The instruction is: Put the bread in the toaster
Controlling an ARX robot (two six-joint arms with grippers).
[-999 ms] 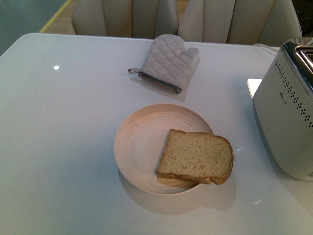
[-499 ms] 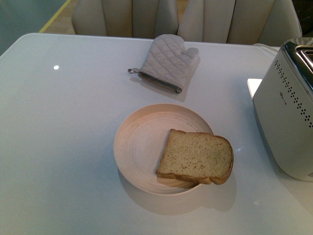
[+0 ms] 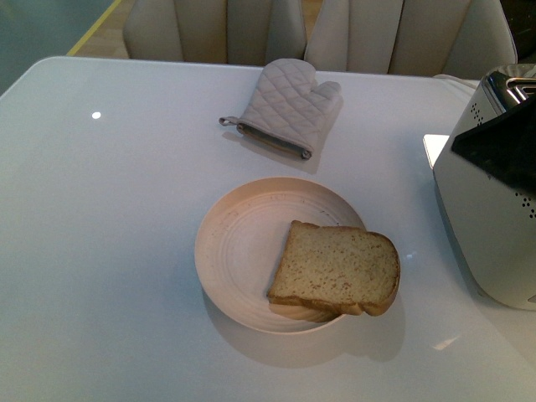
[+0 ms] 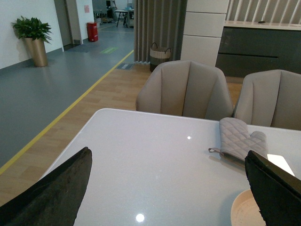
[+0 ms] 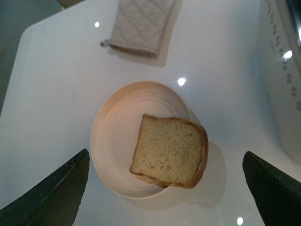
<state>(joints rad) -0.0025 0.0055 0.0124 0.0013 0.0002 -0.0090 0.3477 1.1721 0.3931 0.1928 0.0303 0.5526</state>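
Square tan bread slice (image 3: pixel 335 270), brown-crusted, on round cream plate (image 3: pixel 234 243) on white counter (image 3: pixel 100 251), left of boxy white toaster (image 3: pixel 486 226). Both left end effector (image 4: pixel 168 151) and right end effector (image 5: pixel 164 154) gape wide, empty.

The left gripper (image 4: pixel 168 155) shows in its own wrist view as two dark, matte fingers (image 4: pixel 56 193), one at each lower corner of the picture, with the jaws spread wide. It points forward, roughly level rather than downward. The right gripper (image 5: pixel 165 154) looks much the same in its wrist view: two dark fingers (image 5: pixel 275 188) set far apart, jaws wide, but aimed forward and slanting down from a height. In the front view, only a dark angular part of the right arm (image 3: pixel 501 155) juts in at the right edge, held raised.
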